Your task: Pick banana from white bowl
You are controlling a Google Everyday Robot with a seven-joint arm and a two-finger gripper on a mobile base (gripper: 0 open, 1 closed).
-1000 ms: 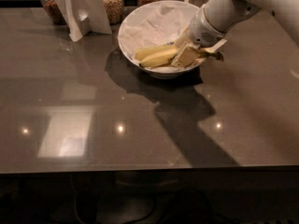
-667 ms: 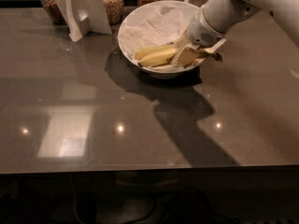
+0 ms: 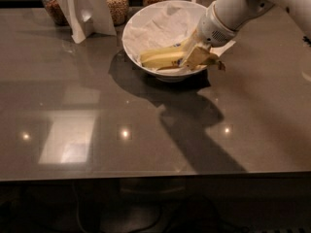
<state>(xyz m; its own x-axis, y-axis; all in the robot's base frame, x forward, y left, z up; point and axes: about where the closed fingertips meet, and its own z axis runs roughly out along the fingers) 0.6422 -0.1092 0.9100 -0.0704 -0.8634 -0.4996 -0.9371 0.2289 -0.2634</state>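
Note:
The white bowl (image 3: 130, 30) stands at the back middle of the dark table, lined with crumpled white paper. Yellow bananas lie across its front half. The longest banana (image 3: 163, 61) lies nearly level at the front, with a small blue sticker near its right part and its dark stem tip poking over the bowl's right rim. My gripper (image 3: 197, 58) comes down from the upper right on the white arm. It sits at the bowl's right rim, right on the banana's stem end. The banana's right part is hidden under it.
Glass jars of grain (image 3: 116, 4) stand along the back edge, left of the bowl and behind it. A white folded card stand (image 3: 85, 11) is in front of them at the back left. The arm's shadow falls on the table (image 3: 146, 144) in front of the bowl.

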